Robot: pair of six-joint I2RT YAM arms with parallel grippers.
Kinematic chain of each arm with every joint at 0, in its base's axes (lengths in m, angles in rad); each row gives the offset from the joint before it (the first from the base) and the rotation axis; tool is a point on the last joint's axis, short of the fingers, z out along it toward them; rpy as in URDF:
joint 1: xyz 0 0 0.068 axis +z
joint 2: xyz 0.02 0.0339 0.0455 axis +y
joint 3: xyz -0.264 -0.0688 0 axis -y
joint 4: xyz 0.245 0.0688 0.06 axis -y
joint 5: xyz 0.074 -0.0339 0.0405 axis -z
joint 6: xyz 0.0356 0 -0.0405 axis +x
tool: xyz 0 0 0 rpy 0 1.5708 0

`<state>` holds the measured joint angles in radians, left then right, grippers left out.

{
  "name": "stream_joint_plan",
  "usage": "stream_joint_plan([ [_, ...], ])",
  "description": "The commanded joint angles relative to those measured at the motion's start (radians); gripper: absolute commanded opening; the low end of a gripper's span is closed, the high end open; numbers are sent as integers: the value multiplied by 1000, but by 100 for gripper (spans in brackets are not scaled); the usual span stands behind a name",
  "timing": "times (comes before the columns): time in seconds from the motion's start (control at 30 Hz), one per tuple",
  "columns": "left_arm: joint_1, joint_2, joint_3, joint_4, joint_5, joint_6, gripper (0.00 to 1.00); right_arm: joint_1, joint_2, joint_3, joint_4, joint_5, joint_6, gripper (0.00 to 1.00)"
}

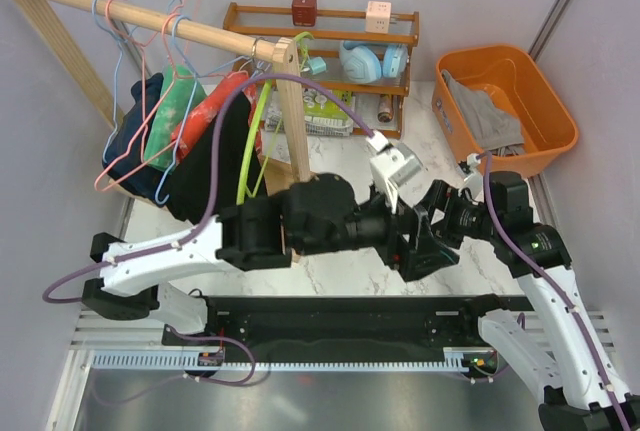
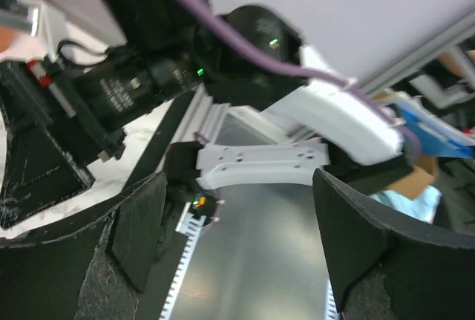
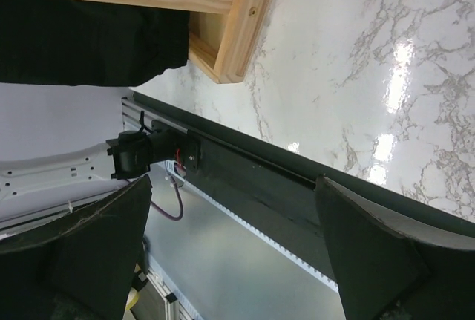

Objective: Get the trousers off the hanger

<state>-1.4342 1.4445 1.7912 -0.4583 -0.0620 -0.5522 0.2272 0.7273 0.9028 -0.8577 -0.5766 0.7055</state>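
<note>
1. At the far left a wooden rail (image 1: 150, 16) carries wire hangers with clothes; the nearest to the middle is a black garment (image 1: 215, 171).
2. The hanger (image 1: 247, 151) hangs at the right end of this rail, just beside the black garment, and its thin arms slope down toward the counter (image 1: 335, 156).
3. The left pincer (image 2: 241, 201) is stretched across the middle of the counter. Its jaws stand wide apart, and through the gap the right arm shows.
4. The right pincer (image 3: 234, 201) is close beside the left one. Its jaws are also wide apart, and it faces a wooden post (image 3: 237, 23) and the near edge of the counter.
5. The trousers (image 1: 490, 116) lie crumpled inside an orange basket (image 1: 555, 131) at the far right, well apart from the hanger.
</note>
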Motion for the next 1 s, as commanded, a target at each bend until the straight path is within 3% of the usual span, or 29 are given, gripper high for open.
stream_joint_plan([
  [0.0,-19,-47,-192,170,-248,73,86,3,-19,-65,80,67,20,98],
  [0.27,17,-303,-746,282,-349,-41,89,3,-107,-240,178,147,55,98],
  [0.43,17,-608,-1112,403,-437,-100,91,3,-144,-427,458,135,124,98],
  [0.63,18,-931,-1372,391,-460,-216,94,1,-121,-613,745,146,212,98],
  [0.8,18,-1160,-1564,423,-420,-340,94,4,-105,-732,851,118,235,98],
  [0.97,18,-1341,-1655,391,-412,-382,94,4,-88,-841,1022,86,278,98],
])
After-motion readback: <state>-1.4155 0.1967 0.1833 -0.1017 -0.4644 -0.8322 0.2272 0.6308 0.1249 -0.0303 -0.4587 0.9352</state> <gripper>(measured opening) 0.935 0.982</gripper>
